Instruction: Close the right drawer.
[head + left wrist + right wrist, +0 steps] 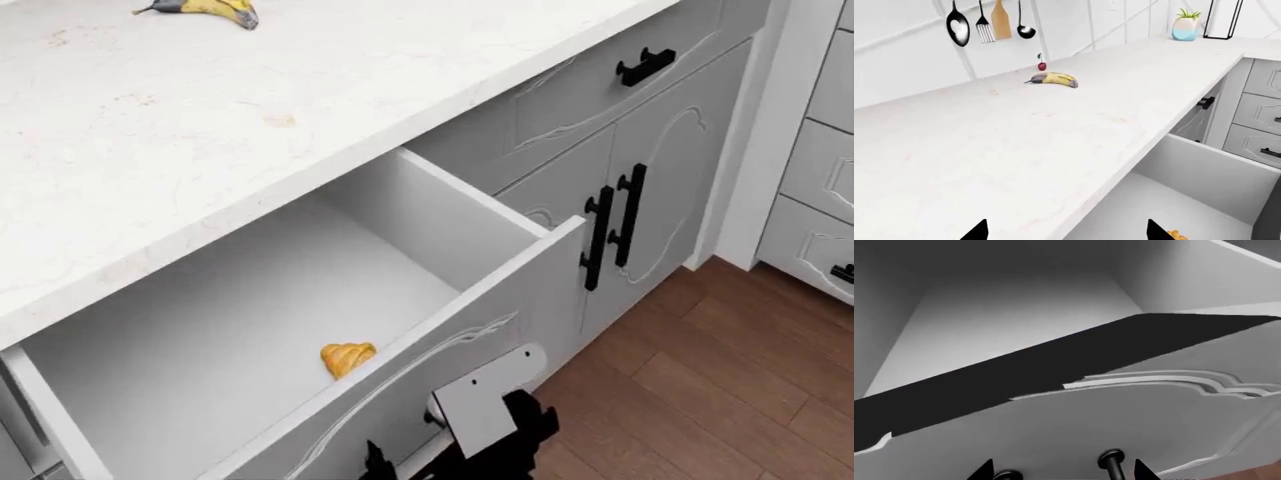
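Note:
The right drawer (467, 340) stands pulled far out from under the white countertop (267, 110). Its pale box holds a small golden pastry (347, 357). My right gripper (1062, 472) is open against the drawer's curly-framed front (1121, 415), and the two black handle posts (1111, 462) sit between its fingertips. In the head view the right arm (487, 425) shows at the bottom edge, by the drawer front. My left gripper (1067, 232) is open and empty above the counter edge, over the open drawer (1174, 200). It is out of the head view.
A banana (1054, 79) and a cherry (1041, 65) lie on the counter, with utensils (987, 25) hanging behind and a potted plant (1185, 27) in the corner. A closed drawer (645, 66) and cabinet doors (614, 225) stand to the right, above wooden floor (694, 400).

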